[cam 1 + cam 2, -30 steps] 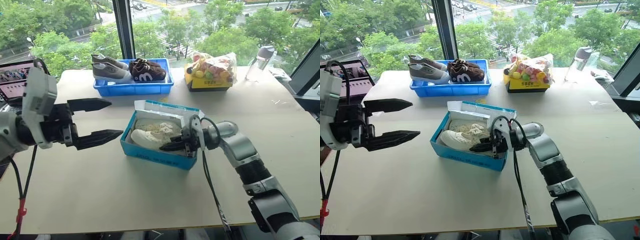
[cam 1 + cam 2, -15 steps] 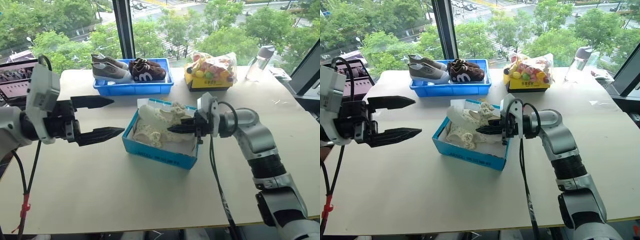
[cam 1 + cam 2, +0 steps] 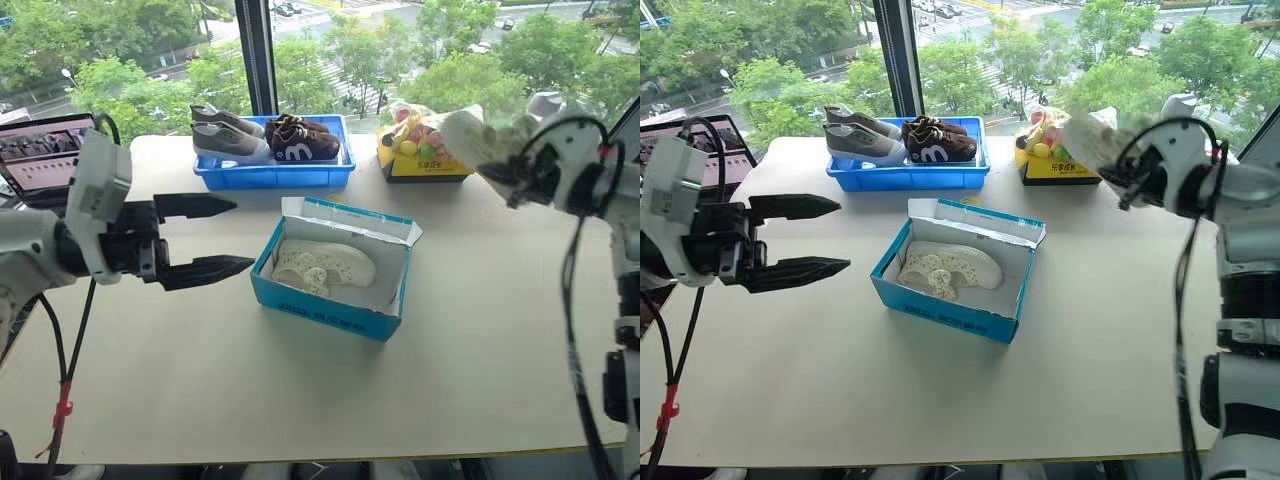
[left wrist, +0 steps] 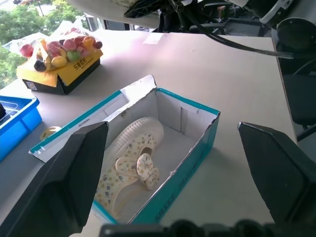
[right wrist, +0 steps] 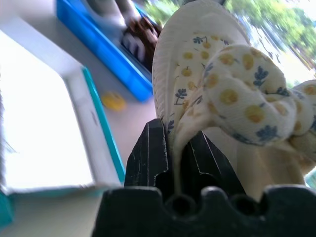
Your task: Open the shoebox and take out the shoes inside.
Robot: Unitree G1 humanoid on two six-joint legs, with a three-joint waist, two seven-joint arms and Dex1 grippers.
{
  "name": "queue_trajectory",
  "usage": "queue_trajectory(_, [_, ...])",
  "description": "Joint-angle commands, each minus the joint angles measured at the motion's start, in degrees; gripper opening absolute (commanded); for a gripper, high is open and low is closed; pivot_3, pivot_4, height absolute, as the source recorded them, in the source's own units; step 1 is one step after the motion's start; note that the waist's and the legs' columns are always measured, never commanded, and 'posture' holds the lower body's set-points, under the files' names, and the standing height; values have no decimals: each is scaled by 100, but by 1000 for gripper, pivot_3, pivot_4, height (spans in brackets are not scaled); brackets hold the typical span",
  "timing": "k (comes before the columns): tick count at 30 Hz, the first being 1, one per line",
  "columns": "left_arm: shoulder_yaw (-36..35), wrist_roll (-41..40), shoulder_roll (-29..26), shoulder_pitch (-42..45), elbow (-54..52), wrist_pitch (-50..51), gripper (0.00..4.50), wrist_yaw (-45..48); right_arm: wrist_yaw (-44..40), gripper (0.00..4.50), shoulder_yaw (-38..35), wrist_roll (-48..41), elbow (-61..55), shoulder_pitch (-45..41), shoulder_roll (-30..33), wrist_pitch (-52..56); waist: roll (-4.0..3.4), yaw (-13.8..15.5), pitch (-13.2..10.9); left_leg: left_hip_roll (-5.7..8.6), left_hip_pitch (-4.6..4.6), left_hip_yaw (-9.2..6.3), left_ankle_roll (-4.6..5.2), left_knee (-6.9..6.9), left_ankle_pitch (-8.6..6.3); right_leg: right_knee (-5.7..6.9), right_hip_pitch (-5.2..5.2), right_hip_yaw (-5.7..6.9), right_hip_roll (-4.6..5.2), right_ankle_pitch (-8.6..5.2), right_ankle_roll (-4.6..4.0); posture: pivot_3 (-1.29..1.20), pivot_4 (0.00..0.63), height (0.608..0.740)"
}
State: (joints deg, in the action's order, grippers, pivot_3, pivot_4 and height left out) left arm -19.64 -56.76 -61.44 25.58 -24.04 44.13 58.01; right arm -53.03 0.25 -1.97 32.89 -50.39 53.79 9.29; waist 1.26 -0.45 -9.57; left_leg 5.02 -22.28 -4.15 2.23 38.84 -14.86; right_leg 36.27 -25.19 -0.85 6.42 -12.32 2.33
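Cream cloth is nipped in the right pincer (image 5: 173, 163) — one shoe (image 5: 222, 84) held high, clear of the shoebox (image 3: 335, 300); its mate (image 3: 322, 265) lies inside; the left pincer (image 3: 205, 240) waits spread beside it.

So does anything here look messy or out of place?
Only slightly: the bright blue cardboard shoebox sits askew on the table with a ragged torn flap at its back edge. One cream-white floral-print shoe lies inside; its mate dangles from the right claw.

Matt blue cardboard shoebox (image 3: 330, 310), printed cloth shoes (image 4: 129, 168), ribbed black tool fingers (image 5: 153, 158)
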Motion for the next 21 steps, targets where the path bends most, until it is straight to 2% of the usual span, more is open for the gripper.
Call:
queue_trajectory(1, [106,86,34,232,47,-148,4500,98,585,4,412,860,846,167,169,-883,-2,-44,-1,0,0,4,0,1,0,1,-1,-4,1,0,0,0,150,740])
queue_trajectory(7, [213,182,91,345,71,-142,4500,147,667,4,496,974,1555,507,-122,-1272,-21,-246,-13,-11,7,34,0,-4,1,23,-13,-37,-7,1,0,0,150,740])
queue_trajectory(9, [201,187,93,333,55,-121,4500,153,461,925,365,790,1506,584,-143,-1069,-22,-252,-14,-11,14,45,7,-3,-3,35,-14,-50,-7,0,0,0,150,740])
queue_trajectory(10, [191,188,92,321,46,-112,4500,154,305,1122,327,707,1416,637,-124,-962,-22,-245,-14,-11,19,50,10,-2,-5,38,-11,-55,-8,0,1,0,150,740])
queue_trajectory(12, [165,175,93,304,30,-92,4500,149,-132,1787,224,489,1128,741,-59,-651,-22,-225,-14,-13,30,50,17,2,-8,38,1,-55,-12,0,1,0,150,740])
queue_trajectory(16, [125,175,92,261,-1,-70,4500,137,-875,3139,242,451,427,965,441,133,-24,-193,-15,-13,36,50,20,8,-10,42,8,-55,-12,1,3,0,150,740])
queue_trajectory(17, [116,172,92,255,-9,-62,4500,130,-1027,3625,317,558,241,1097,635,256,-24,-189,-16,-13,35,50,20,8,-10,44,6,-55,-12,1,3,0,150,740])
queue_trajectory(20, [64,161,86,202,-58,-37,4500,90,-1209,4480,356,827,-222,1322,1268,719,-25,-130,-16,-13,30,49,23,8,-11,42,2,-51,-11,-1,5,0,150,740])
queue_trajectory(21, [46,150,84,183,-80,-28,4500,80,-1248,4480,361,900,-386,1323,1446,858,-28,-115,-18,-12,29,49,24,8,-12,42,1,-51,-10,-1,5,0,150,740])
